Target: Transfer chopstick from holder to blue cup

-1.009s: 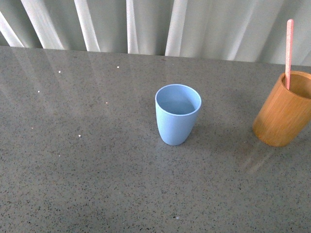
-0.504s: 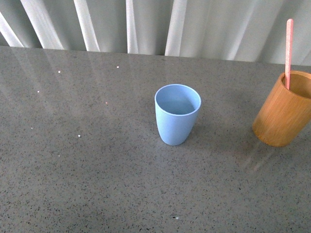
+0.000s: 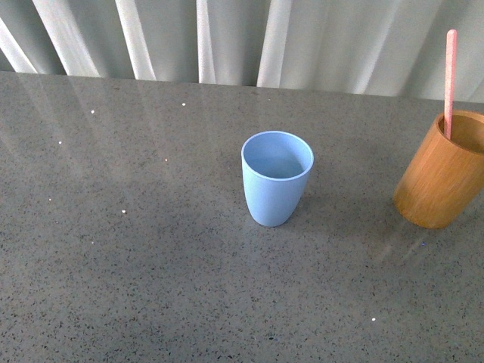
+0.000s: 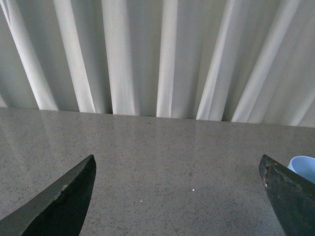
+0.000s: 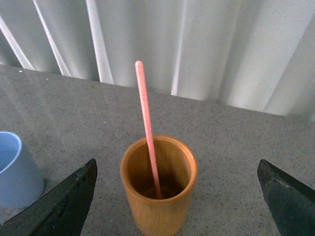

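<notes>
**Grey speckled tabletop, chopstick not yet lifted**

A grey speckled table point(image 3: 151, 265) is seen before a pleated white curtain point(image 3: 227, 38). The blue cup point(image 3: 277, 178) stands upright near the middle and appears empty. The holder point(image 3: 442, 174) is placed well apart from it, at the right edge of the front view. The chopstick point(image 3: 450, 76) stands in the holder, leaning against its far rim, with most of its length above the rim.

Neither arm is shown in the front view. In its wrist view, the right gripper point(image 5: 177, 164) is held spread wide and empty, facing the holder from the near side. The left gripper point(image 4: 177, 160) is likewise spread wide and empty, over bare table, with the cup's rim just at the frame's edge.

The grasp is judged not yet begun. The thin stick could be missed or pinched off-centre, so that it swings in the jaws. The holder could be knocked by a finger on the way in. The light cup could be tipped if the stick's tip is caught on its rim.
</notes>
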`<action>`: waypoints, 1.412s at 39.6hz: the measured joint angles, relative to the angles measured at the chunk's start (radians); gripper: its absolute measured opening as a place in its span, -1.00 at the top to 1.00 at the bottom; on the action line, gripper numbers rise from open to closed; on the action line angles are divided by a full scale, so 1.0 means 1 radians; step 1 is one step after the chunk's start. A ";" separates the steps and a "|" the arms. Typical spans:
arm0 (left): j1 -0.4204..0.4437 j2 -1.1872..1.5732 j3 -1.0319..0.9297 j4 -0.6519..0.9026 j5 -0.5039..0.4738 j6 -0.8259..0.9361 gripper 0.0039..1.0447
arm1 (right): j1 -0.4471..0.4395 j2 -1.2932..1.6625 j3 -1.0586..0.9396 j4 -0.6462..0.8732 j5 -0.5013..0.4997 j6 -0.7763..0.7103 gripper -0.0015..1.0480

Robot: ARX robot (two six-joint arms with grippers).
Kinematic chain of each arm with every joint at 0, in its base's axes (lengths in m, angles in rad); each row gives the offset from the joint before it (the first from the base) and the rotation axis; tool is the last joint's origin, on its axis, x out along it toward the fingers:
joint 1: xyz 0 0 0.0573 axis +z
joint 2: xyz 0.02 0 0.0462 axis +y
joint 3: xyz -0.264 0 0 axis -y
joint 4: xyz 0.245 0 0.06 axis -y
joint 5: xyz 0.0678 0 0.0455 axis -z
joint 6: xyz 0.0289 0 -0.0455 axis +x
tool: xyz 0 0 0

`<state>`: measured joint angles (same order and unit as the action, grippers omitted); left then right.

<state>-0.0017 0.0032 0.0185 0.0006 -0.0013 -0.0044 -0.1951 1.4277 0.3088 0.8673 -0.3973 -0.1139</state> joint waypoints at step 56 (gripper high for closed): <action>0.000 0.000 0.000 0.000 0.000 0.000 -0.87 | 0.172 0.543 0.497 -0.011 0.077 -0.005 -0.46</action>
<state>-0.0017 0.0032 0.0185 0.0006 -0.0017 -0.0044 -0.0231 1.9705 0.8055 0.8562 -0.3202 -0.1184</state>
